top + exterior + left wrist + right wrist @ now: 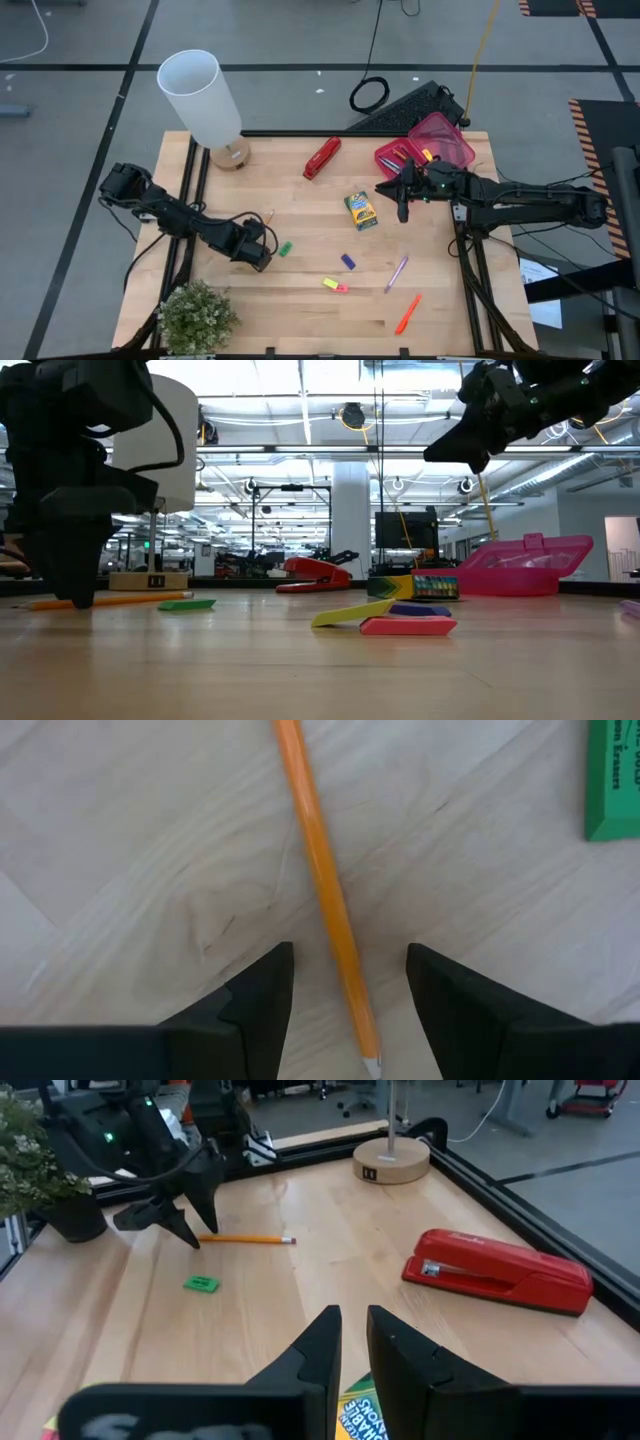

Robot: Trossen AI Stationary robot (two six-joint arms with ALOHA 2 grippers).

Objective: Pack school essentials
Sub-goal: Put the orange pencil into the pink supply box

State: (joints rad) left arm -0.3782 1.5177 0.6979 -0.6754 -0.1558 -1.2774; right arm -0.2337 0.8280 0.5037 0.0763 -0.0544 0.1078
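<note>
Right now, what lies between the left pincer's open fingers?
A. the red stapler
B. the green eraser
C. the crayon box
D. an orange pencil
D: in the left wrist view the orange pencil runs down between the two spread fingers of the left pincer, while the green eraser lies off to one side.

Small items lie scattered down the middle between the two arms. Far edge crowded: lamp (205,100) at the far left corner, red stapler (322,157) mid-edge, pink box (438,142) at the far right corner. Potted plant (197,316) blocks the near left corner. Small erasers (336,286) and an orange marker (407,313) dot the near edge.
</note>
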